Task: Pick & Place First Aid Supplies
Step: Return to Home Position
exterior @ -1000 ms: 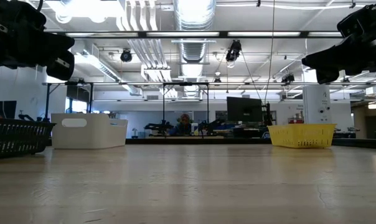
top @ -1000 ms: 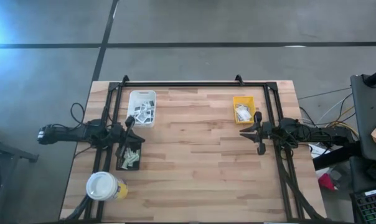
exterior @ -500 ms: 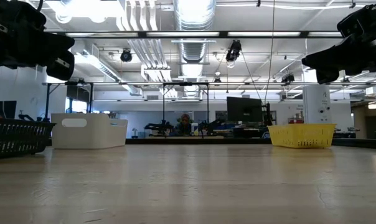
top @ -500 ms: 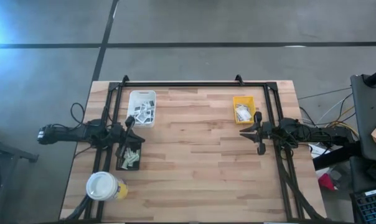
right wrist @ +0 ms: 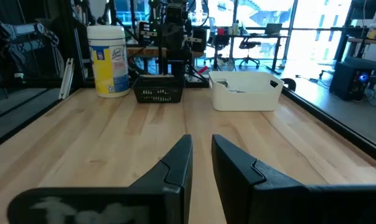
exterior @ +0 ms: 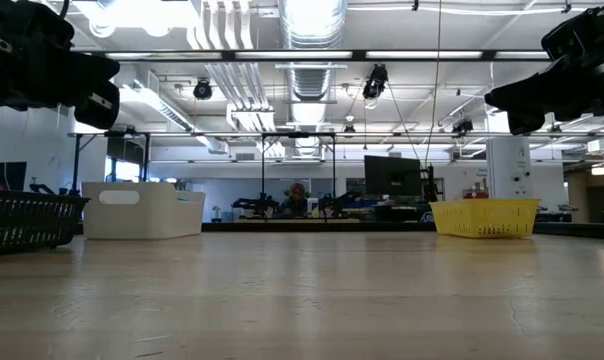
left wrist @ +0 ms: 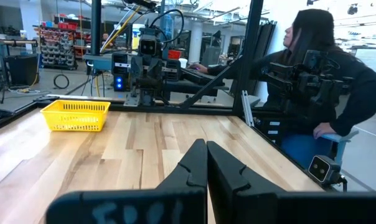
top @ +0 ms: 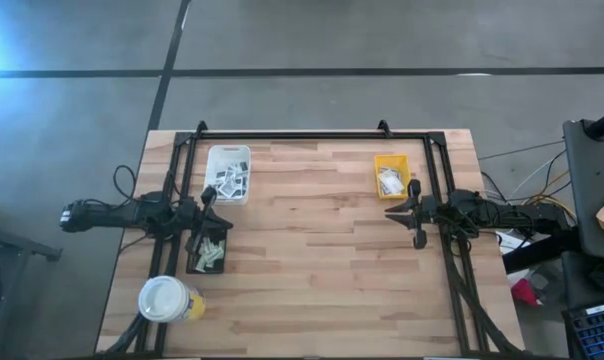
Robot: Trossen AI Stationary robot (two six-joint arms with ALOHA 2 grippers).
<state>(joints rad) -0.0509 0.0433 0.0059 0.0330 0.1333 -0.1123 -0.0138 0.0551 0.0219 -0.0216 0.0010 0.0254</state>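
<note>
**Both arms parked at the worktop sides, supplies lying in three bins**

High view: We see a light wooden plank worktop point(top: 312, 270), bare across the middle. The left gripper point(top: 220, 220) sits at the left side, right at the far edge of a small black mesh basket point(top: 191, 264). That basket holds a few pale greenish pieces point(top: 213, 256). Just beyond it, a white plastic bin point(top: 229, 152) holds a heap of white-and-grey packets point(top: 228, 180). A large white-and-yellow wipes canister with a white lid point(top: 165, 298) stands near the front left corner. The right gripper point(top: 390, 214) sits at the right side, near a small yellow mesh bin point(top: 392, 158) but not over it. That bin holds small white pieces point(top: 389, 182).

Low view: Both arms show as dark masses in the top corners, clear of the wood. The black basket is at the far left, the white bin next to it, the yellow bin to the right. Their walls hide the contents.

Left wrist view: The left gripper's fingers point(left wrist: 194, 165) are pressed together, clenched on nothing. Ahead are the yellow bin and the right arm. A person in a dark top point(left wrist: 343, 87) sits beyond the worktop.

Right wrist view: The right gripper's fingers point(right wrist: 178, 162) stand a narrow gap apart, released and empty. Across the worktop the canister, black basket and white bin stand in a row.
</note>
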